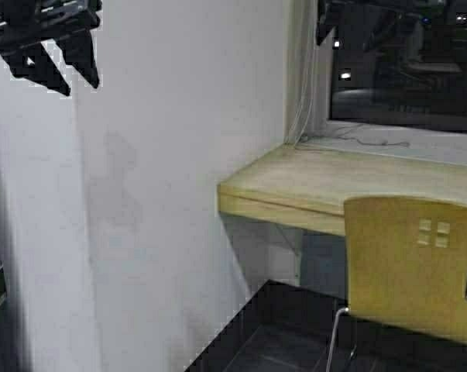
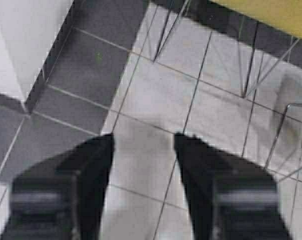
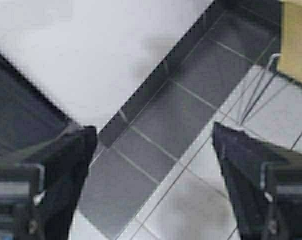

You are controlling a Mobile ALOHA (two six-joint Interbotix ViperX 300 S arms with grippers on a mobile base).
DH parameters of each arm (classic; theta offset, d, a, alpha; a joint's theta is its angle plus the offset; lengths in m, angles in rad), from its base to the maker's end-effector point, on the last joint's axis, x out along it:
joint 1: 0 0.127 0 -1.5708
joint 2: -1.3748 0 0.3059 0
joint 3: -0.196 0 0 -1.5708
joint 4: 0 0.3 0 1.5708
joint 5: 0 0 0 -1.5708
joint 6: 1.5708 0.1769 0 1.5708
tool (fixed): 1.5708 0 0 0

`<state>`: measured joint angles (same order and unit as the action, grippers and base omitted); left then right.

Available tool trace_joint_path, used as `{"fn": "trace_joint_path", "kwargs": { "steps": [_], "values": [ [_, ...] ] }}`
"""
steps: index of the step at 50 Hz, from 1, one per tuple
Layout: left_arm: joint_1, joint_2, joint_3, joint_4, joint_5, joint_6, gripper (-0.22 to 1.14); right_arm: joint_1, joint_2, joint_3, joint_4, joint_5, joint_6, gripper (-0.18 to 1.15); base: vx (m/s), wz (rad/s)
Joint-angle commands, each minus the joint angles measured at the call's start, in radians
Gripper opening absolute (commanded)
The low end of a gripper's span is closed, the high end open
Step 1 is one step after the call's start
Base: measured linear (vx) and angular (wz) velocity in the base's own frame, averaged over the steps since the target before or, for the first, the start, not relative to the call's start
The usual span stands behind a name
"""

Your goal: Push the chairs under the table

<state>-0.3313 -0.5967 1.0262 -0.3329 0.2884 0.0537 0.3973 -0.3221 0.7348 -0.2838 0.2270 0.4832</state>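
Note:
One yellow-tan plywood chair (image 1: 411, 271) with four small square cutouts and chrome legs stands at the lower right, its backrest toward me, in front of the table's thick front edge. The pale-wood table (image 1: 334, 182) runs from the white wall to the right, under a window. My left gripper (image 2: 143, 137) is open and empty above the tiled floor; the chair's seat (image 2: 271, 12) and its legs lie beyond it. My right gripper (image 3: 153, 130) is open and empty above the floor near the wall's dark skirting, with the chair (image 3: 296, 40) off to one side.
A white wall (image 1: 179, 194) with a dark skirting fills the left and middle. A dark window (image 1: 403, 62) sits above the table, with a thin cable (image 1: 372, 142) on its sill. Grey tiled floor (image 2: 156, 95) lies below the grippers.

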Motion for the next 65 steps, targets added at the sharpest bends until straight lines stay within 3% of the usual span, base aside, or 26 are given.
{"fn": "trace_joint_path", "kwargs": {
  "steps": [1,46,65],
  "values": [
    [-0.002,-0.011,-0.021,-0.003,-0.006,-0.011,0.79,-0.003,-0.015,-0.025,0.0,-0.003,-0.009,1.0,-0.34,0.13],
    [0.026,-0.006,0.009,0.009,-0.063,-0.02,0.79,-0.018,0.147,-0.084,-0.054,-0.086,-0.041,1.0,-0.32,0.15],
    [0.028,0.037,-0.006,0.011,-0.109,-0.025,0.79,-0.077,0.233,-0.087,-0.064,-0.097,-0.054,1.0,-0.39,-0.05]
  ]
}}
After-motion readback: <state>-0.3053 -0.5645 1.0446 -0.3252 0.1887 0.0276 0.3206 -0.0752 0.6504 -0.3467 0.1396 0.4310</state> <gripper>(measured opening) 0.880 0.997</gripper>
